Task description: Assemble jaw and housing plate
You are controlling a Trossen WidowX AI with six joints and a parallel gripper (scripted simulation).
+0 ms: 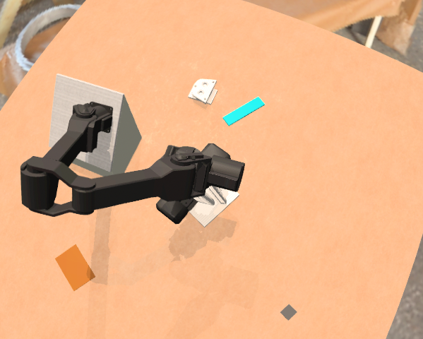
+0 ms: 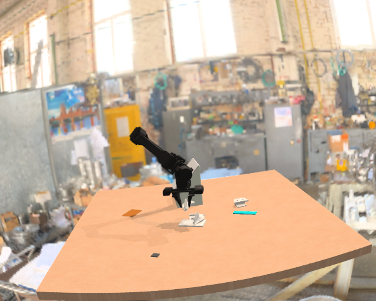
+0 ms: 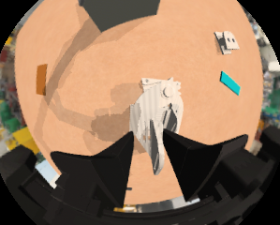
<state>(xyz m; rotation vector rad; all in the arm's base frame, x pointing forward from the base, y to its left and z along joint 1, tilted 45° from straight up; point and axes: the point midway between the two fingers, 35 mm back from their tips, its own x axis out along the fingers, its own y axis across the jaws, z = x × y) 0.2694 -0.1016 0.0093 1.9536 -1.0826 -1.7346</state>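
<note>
One loose white jaw is pinched by the end effector; the white base is seen below it on the counter, with the housing plate well apart.

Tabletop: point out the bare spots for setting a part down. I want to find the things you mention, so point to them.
Bare wood lies between the orange rectangle [image 1: 75, 267] [image 2: 132, 212] and the dark square [image 1: 288, 312] [image 2: 155, 255], and right of the cyan strip [image 1: 243, 111] [image 2: 244, 212] in the top view. Crowded: under the gripper [image 2: 185, 207] [image 3: 147, 133].
</note>
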